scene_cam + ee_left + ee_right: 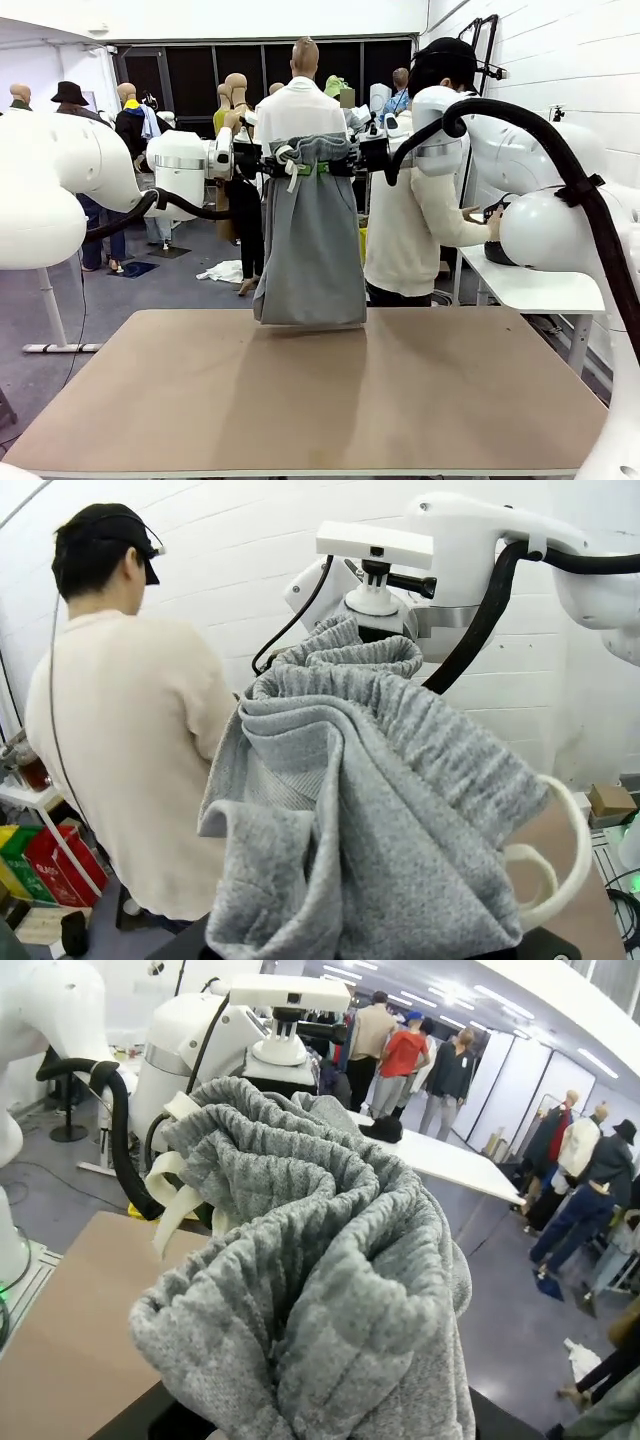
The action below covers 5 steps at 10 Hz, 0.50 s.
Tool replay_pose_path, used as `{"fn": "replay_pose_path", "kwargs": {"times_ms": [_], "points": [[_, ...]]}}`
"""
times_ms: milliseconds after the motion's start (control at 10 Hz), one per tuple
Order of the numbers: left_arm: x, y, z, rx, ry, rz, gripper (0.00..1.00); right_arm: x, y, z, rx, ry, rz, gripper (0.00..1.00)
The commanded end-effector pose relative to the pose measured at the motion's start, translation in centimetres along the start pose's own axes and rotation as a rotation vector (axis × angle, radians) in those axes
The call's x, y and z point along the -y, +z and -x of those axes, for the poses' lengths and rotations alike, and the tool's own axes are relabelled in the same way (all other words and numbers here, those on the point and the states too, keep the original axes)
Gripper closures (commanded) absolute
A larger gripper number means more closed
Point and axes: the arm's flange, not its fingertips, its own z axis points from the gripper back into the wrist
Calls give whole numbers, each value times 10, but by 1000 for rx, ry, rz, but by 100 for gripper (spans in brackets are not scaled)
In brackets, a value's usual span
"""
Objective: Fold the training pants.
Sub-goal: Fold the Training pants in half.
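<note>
Front view: table (300, 400) lies below us, brown top. Pants (311, 235) hang over its far edge between our arms, waistband up, hem touching tabletop. Person (415, 215) in cream top stands just right of pants, turned away. Our left gripper (272, 160) clamps waistband's left end, right gripper (352, 158) clamps right end, both pinching grey cloth. White drawstring (292, 172) dangles near left gripper. Wrist views: bunched waistband (345, 670) hides fingers.

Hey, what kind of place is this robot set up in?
Probably a robotics lab or test hall: white arms hold grey training pants above a bare table, more white worktables stand around, and mannequins stand farther back.
</note>
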Motion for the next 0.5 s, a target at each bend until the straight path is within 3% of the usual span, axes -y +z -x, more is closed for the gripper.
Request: {"fn": "replay_pose_path", "kwargs": {"times_ms": [0, 400], "points": [[12, -5, 29, 21, 36, 38, 100, -31, -2, 19, 27, -30, -46, 100], [31, -1, 60, 64, 177, 54, 100, -75, -2, 35, 9, -155, -59, 100]]}}
